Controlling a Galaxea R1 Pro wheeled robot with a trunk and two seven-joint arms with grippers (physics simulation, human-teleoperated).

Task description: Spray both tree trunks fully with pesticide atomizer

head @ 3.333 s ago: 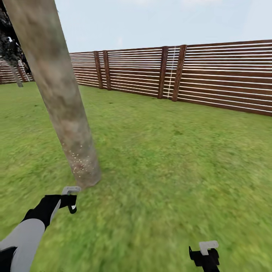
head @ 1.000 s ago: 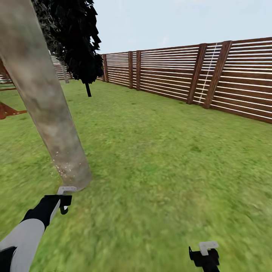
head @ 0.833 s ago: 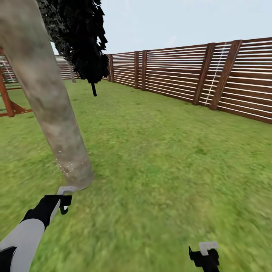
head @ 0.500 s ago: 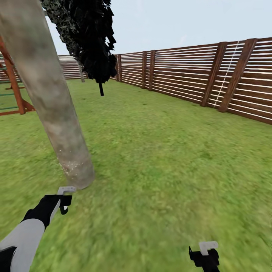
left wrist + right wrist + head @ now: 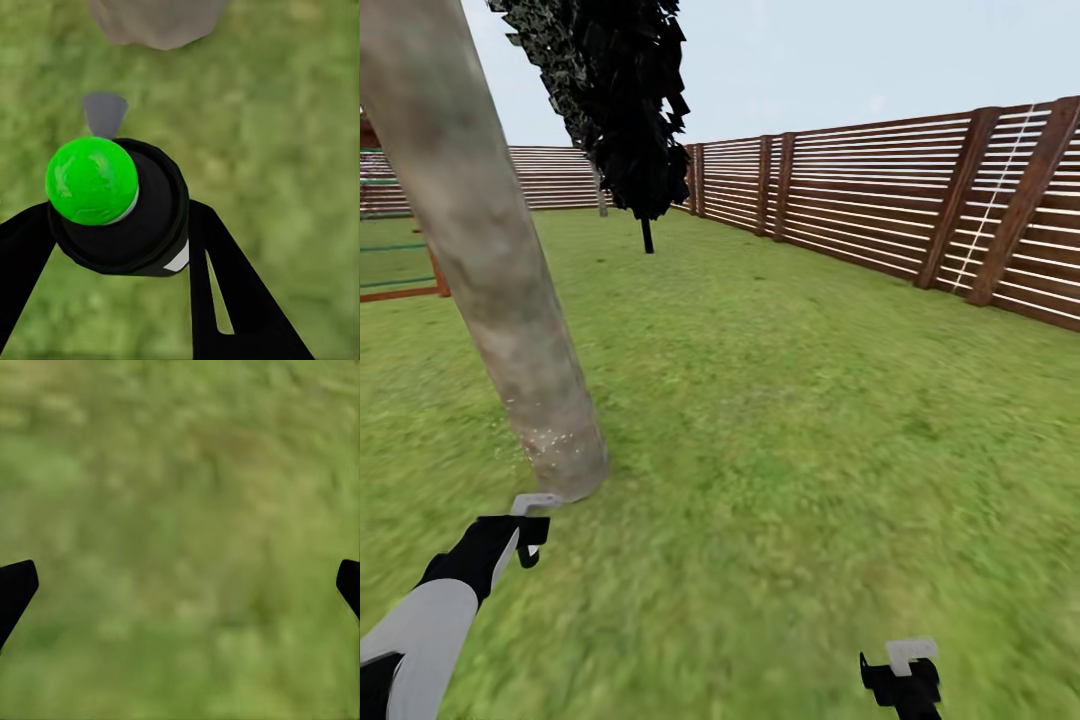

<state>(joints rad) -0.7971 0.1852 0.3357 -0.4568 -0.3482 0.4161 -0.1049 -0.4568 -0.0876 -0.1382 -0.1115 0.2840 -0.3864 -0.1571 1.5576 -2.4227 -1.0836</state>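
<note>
Already the left gripper (image 5: pixel 112 225) is clamped round the pesticide atomizer (image 5: pixel 116 206), beside a tree trunk (image 5: pixel 510 300) speckled only low down. Most of it looks unsprayed, the second tree untreated; the right gripper (image 5: pixel 180 585) is spread wide and empty.

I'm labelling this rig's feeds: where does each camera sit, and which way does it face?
Head view: on the head, facing forward-down over lawn, tree trunk, fence; left gripper and right gripper show.
Left wrist view: along the fingers, gripping the atomizer, facing grass.
Right wrist view: fingertips apart, facing grass.
Shared: the trunk's base, head and left wrist.
</note>
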